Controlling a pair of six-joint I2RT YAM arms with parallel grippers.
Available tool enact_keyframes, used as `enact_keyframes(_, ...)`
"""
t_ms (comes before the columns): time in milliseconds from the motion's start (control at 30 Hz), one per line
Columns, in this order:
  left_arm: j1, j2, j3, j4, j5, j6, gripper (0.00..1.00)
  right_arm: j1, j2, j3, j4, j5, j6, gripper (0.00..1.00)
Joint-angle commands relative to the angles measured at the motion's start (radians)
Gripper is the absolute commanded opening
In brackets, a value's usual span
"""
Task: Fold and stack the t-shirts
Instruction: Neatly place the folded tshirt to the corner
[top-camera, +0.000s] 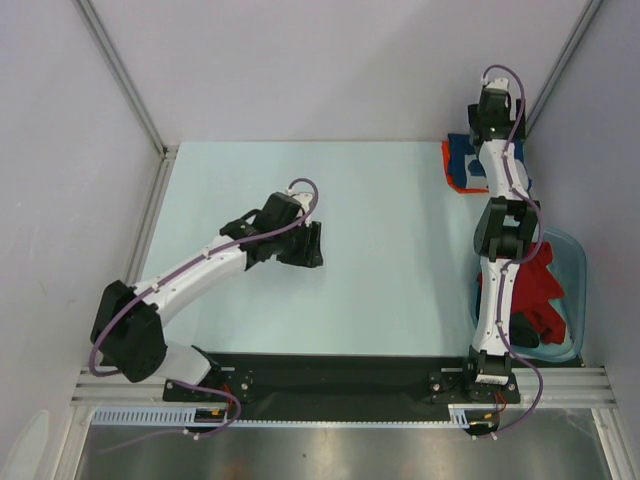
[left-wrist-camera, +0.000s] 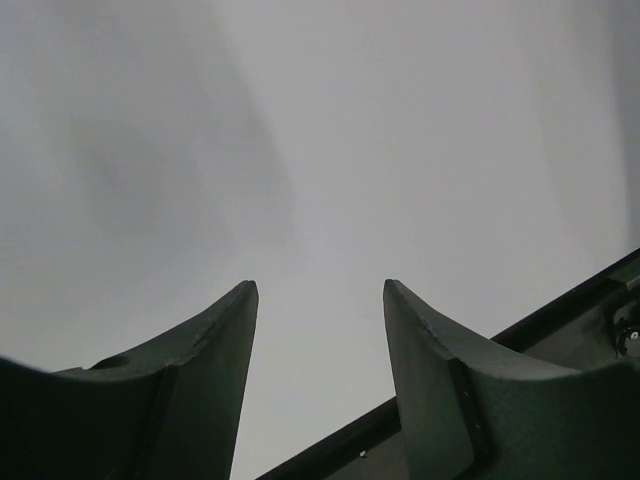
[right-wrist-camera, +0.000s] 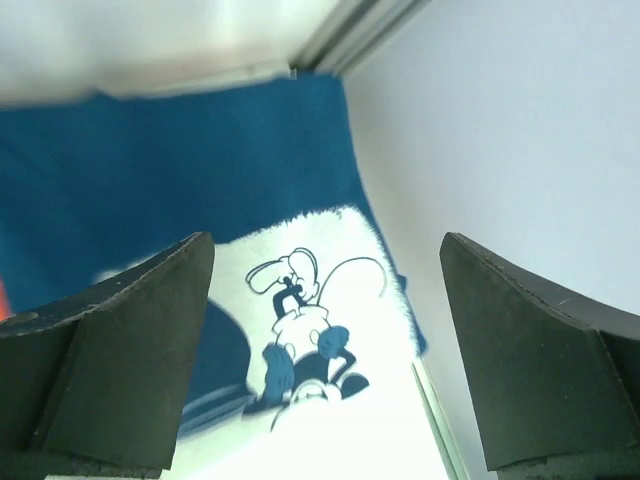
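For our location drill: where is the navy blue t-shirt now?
In the top view, the navy blue t-shirt lies at the table's far right corner, under the right gripper, orange cloth showing at its edge.

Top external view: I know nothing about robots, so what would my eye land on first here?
The right gripper, jaws wide open, hangs over a navy blue t-shirt with a white cartoon print in the far right corner of the table, an orange t-shirt peeking out beside it. Nearer on the right, red t-shirts heap in a clear bluish tub. The left gripper hovers open and empty over the table's middle.
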Motion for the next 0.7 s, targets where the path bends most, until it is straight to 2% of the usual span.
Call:
enact_keyframes(0,0.008,-0.083,0.039,-0.025,-0.014,-0.054,0.59,0.011,-0.155,0.007,-0.046,-0.001,0.07,1.0)
enact_keyframes(133,0.008,-0.136,0.042,-0.068,-0.023,-0.067,0.59,0.032,-0.216,-0.049,-0.152,-0.125,0.185,0.99)
enact_keyframes(200,0.008,-0.164,0.045,-0.097,-0.033,-0.064,0.59,0.052,-0.236,-0.076,-0.21,-0.211,0.237,0.91)
enact_keyframes(300,0.008,-0.202,0.048,-0.117,-0.039,-0.061,0.59,0.051,-0.248,-0.108,-0.264,-0.355,0.352,0.61)
enact_keyframes(333,0.008,-0.211,0.049,-0.118,-0.039,-0.059,0.59,0.034,-0.258,-0.144,-0.268,-0.389,0.389,0.35)
enact_keyframes(367,0.008,-0.221,0.043,-0.122,-0.042,-0.057,0.59,0.026,-0.262,-0.163,-0.272,-0.459,0.426,0.22)
enact_keyframes(433,0.008,-0.245,0.031,-0.12,-0.045,-0.053,0.59,0.006,-0.275,-0.226,-0.252,-0.58,0.499,0.03)
enact_keyframes(467,0.008,-0.251,0.029,-0.12,-0.045,-0.051,0.59,0.003,-0.272,-0.235,-0.25,-0.615,0.512,0.0)
enact_keyframes(600,0.008,-0.267,0.029,-0.12,-0.036,-0.036,0.59,0.035,-0.279,-0.244,-0.299,-0.779,0.546,0.0)
enact_keyframes(667,0.008,-0.273,0.031,-0.118,-0.028,-0.024,0.6,0.09,-0.345,-0.305,-0.342,-0.833,0.503,0.0)
